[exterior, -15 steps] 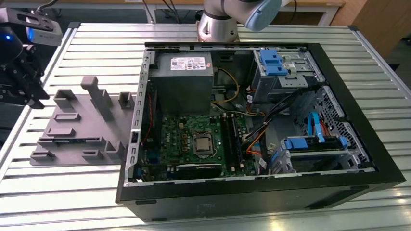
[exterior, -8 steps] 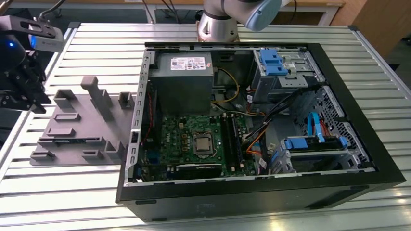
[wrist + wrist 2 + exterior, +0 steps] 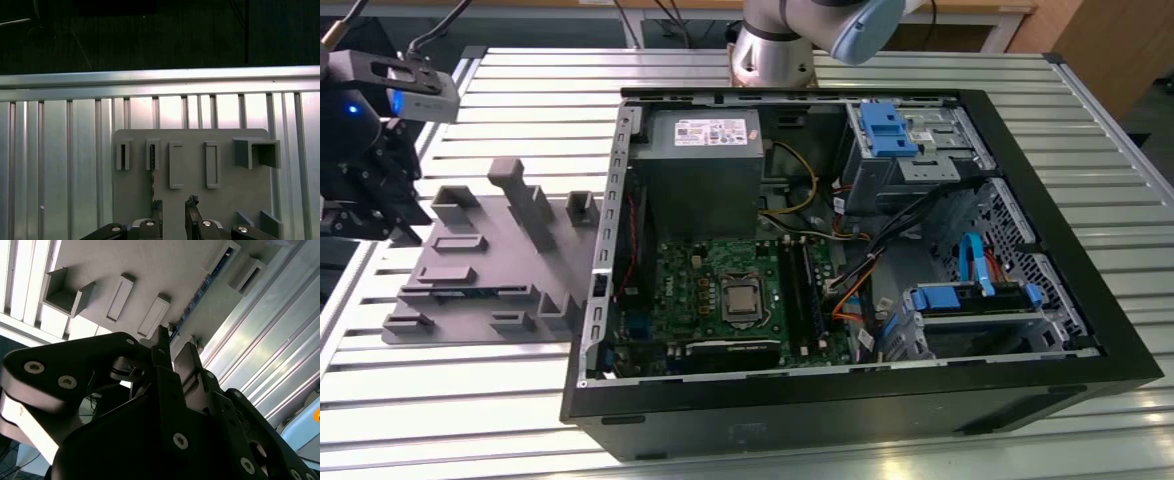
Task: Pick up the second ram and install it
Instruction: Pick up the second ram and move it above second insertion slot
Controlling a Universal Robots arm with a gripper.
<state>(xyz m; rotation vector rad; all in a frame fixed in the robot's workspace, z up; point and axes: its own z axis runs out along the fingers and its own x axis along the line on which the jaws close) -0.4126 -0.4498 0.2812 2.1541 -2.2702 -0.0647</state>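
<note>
Well, at the exterior view's left the one gripper [image 3: 398, 222] hangs above the single gray tray [image 3: 494, 250], where one second ram [image 3: 474, 293], thin and dark, stands on edge. In the second wrist view its edge looks greenish-blue [image 3: 202, 287]. In the first wrist view the two fingers [image 3: 191, 207] stand apart, holding nothing.

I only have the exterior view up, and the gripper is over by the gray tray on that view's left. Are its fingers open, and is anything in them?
Observer: Open and empty. In the first wrist view, bare tray shows between the fingertips of the gripper.
Operator: Where's the second ram?
Observer: In the second wrist view, the second ram stands on edge in a long slot of the tray, running away from the fingertips.
Operator: Is the gripper lined up with it?
Observer: Nearly. In the first wrist view its thin edge seems to run toward one fingertip rather than the middle of the gap.
</note>
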